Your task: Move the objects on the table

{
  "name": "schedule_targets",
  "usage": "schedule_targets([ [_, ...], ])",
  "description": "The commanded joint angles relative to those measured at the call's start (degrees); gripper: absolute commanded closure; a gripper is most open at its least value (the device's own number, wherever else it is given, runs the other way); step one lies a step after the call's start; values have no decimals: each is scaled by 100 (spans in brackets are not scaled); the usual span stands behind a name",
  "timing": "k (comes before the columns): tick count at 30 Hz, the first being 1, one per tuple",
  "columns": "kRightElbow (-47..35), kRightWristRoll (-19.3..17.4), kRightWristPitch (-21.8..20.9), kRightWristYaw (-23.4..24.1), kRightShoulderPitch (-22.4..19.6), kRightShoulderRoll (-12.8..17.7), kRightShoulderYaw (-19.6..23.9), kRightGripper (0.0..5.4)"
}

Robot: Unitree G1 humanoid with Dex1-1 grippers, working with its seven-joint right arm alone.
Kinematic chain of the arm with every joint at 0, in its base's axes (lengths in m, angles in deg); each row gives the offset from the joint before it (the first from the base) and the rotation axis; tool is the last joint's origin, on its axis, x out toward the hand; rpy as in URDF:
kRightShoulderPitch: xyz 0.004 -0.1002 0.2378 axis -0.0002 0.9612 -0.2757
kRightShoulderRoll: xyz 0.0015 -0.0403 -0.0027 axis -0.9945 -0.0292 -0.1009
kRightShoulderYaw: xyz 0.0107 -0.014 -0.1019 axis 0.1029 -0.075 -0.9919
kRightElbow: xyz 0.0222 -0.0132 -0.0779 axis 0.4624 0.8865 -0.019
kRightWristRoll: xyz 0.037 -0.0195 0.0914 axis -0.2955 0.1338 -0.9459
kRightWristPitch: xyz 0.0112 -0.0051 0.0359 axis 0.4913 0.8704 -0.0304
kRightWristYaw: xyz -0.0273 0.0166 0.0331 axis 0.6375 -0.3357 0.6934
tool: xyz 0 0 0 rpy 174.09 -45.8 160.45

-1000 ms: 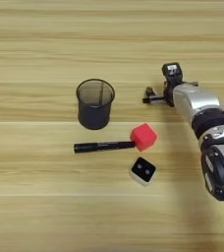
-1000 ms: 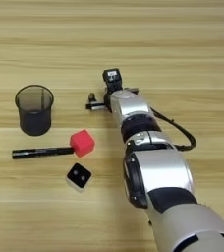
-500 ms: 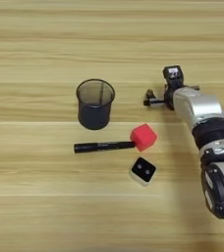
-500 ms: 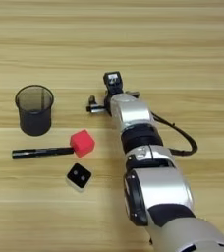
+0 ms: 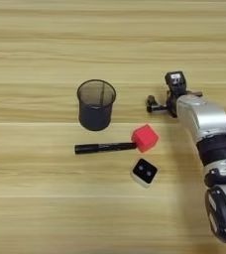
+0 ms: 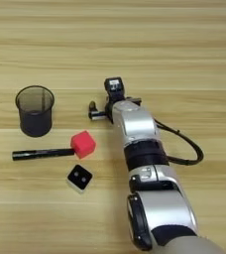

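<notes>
The objects lie left of my arm on the table point(image 5: 45, 208). A red cube point(image 5: 145, 138) touches the tip of a black marker point(image 5: 105, 147) lying flat. Just in front of them sits a white cube point(image 5: 144, 171) with its black two-dotted face up. My right gripper point(image 6: 103, 99) rests behind and to the right of the red cube, a short gap away. It is open with nothing between its black fingers. One finger point(image 6: 114, 85) points right, the other point(image 6: 94, 113) points left. The silver forearm point(image 6: 135, 129) runs back to the bottom edge.
A black mesh cup point(image 5: 96, 104) stands upright left of the gripper and behind the marker, with nothing visible inside. A black cable point(image 6: 184, 149) loops out to the right of the forearm.
The gripper has moved a little toward me. The near end of the forearm has swung a little to the left. The cubes, marker and cup have not moved.
</notes>
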Motion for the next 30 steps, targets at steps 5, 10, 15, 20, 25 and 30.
schedule_targets([
  [5,-618,54,947,-29,824,16,-149,6],
  [10,-1302,28,1417,5,1081,-21,-139,6],
  [15,-1963,25,1863,24,1328,-64,-157,6],
  [20,-2409,19,2188,17,1609,-75,-149,6],
  [25,-2920,35,2468,27,1868,-22,-122,6],
  [30,-3568,-28,2913,3,2090,-42,-31,6],
])
